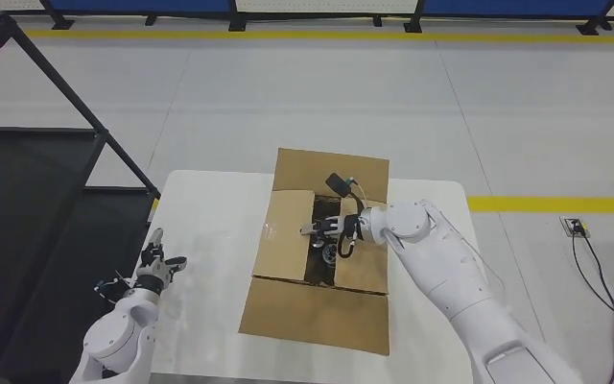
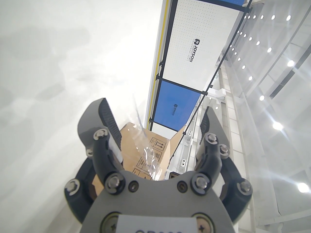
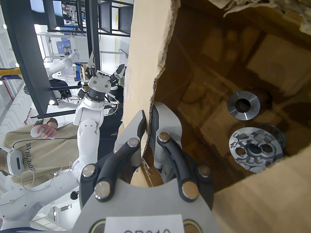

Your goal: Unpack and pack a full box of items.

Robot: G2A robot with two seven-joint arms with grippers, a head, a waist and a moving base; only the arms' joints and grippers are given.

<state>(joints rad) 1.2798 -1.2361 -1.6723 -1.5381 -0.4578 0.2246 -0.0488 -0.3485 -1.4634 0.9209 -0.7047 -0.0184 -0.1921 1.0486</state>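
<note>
The right pincer [image 3: 146, 122] is clamped on the torn edge of a cardboard flap [image 3: 145, 49] of the box [image 1: 331, 165], which stands open in the middle of the white table [image 1: 211, 230]. On the box floor lie a metal ring [image 3: 243, 105] and, just beside it, a toothed metal disc [image 3: 255, 150]. The left pincer [image 2: 156, 109] hovers well apart by the table's left edge, jaws spread wide, holding nothing.

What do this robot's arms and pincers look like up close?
The left arm and right arm are smooth white rounded shells; a thin black cable loops by the right wrist. The left pincer and right pincer each have a grey base plate with silver screws, black link bars, two grey fingers with black ribbed pads, and a white label.
</note>
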